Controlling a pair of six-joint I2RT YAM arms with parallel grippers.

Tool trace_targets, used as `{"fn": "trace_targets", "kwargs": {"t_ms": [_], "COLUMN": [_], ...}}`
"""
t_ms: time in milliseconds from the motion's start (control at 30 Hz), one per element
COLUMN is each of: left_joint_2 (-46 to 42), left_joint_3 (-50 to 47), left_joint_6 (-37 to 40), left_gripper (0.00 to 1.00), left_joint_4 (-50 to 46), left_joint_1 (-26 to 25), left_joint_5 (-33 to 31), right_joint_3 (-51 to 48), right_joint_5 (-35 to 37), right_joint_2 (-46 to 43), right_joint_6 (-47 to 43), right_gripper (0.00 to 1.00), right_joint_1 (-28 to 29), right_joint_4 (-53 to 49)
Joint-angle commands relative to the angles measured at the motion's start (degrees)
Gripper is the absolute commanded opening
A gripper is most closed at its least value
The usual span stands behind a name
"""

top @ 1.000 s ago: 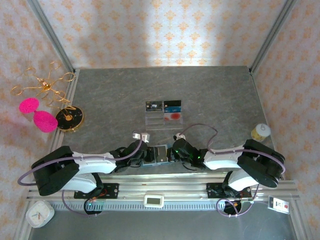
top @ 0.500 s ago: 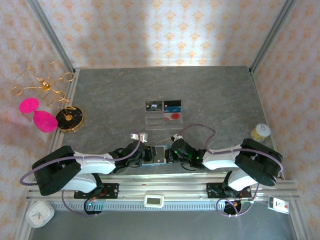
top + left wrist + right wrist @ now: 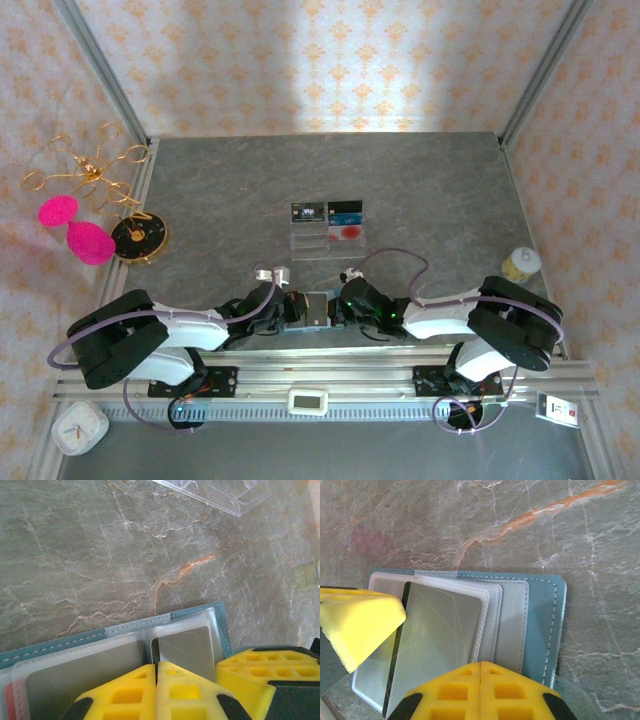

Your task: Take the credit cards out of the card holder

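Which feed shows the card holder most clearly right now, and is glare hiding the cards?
Right wrist: sharpest; the card holder shows its stitching, but the card in it carries a grey sheen that nearly washes out its print. Left wrist: the same sheen on the clear pockets, while the table is crisp. Top external: evenly lit, but the holder is tiny and partly shaded.

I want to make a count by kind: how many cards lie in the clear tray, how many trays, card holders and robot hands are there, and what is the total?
Cards in the clear tray: 4
Clear tray: 1
Card holder: 1
Hands: 2, the left hand and the right hand
Total: 8
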Motion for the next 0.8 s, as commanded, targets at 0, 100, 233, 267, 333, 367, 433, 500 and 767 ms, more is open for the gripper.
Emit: {"fn": "trace_targets", "kwargs": {"t_ms": [0, 100, 233, 267, 333, 367, 433, 500, 767], "left_joint_2": [-0.75, -1.79, -4.49, -5.36, -7.22, -8.07, -10.11, -11.62, -10.39], "left_joint_3": [-1.69, -2.03, -2.41, -2.7, -3.53, -3.9, -4.8, -5.85, -5.96], "left_joint_6": [-1.07, -0.77, 0.4, 0.76, 1.16, 1.48, 1.92, 2.01, 2.34], "left_gripper": [0.0, 0.0, 0.0, 0.0, 0.0, 0.0, 0.0, 0.0, 0.0], "left_joint_4": [0.29, -0.34, -2.83, -3.18, -3.99, -4.32, -4.8, -3.47, -0.21], "left_joint_1": [0.48, 0.65, 1.19, 1.36, 1.96, 2.22, 2.81, 2.95, 2.95], "left_joint_5": [1.56, 1.06, 0.79, 0.75, 0.98, 1.08, 1.39, 1.77, 4.5], "right_joint_3": [1.1, 1.17, 1.26, 1.26, 1.26, 1.26, 1.17, 1.31, 1.97], "right_joint_5": [0.55, 1.65, 3.66, 3.91, 4.58, 4.77, 4.92, 4.88, 3.96], "right_joint_2": [0.37, 0.06, -0.13, -0.27, -0.24, -0.27, -0.16, 0.04, 1.09], "right_joint_6": [0.67, 1.08, 1.92, 2.02, 2.28, 2.36, 2.58, 2.54, 2.07], "right_gripper": [0.0, 0.0, 0.0, 0.0, 0.0, 0.0, 0.0, 0.0, 0.0], "right_joint_1": [0.98, 0.99, 0.83, 0.81, 0.63, 0.63, 0.46, 0.37, 0.37], "right_joint_4": [-2.18, -3.12, -5.05, -5.33, -6.07, -6.27, -6.32, -6.38, -5.87]}}
